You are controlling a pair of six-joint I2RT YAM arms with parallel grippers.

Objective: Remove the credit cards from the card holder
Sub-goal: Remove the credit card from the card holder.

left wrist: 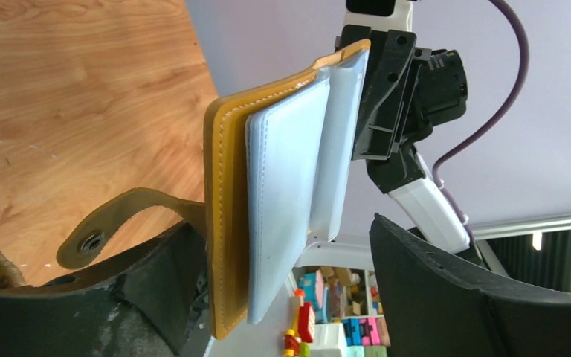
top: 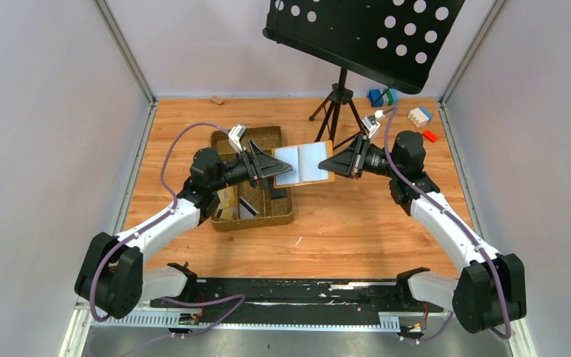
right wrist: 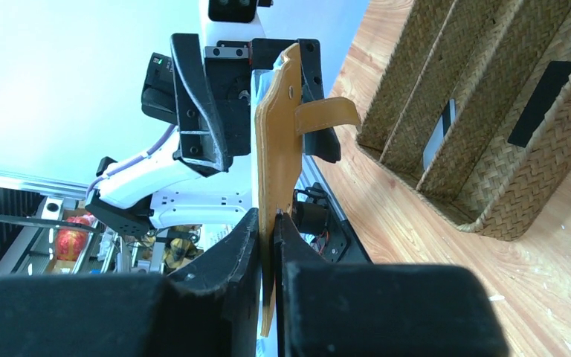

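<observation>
Right hand (right wrist: 269, 227) on card holder (right wrist: 276, 149) edge

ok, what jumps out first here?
The mustard card holder is spread open in mid-air above the table. The right gripper is clamped on its right edge, and the left gripper stands wide open around its left edge. A black perforated music stand looms behind.

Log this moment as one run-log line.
card holder: open, aloft | right pincer: shut on its edge | left pincer: open around opposite edge | black card: in woven tray
</observation>
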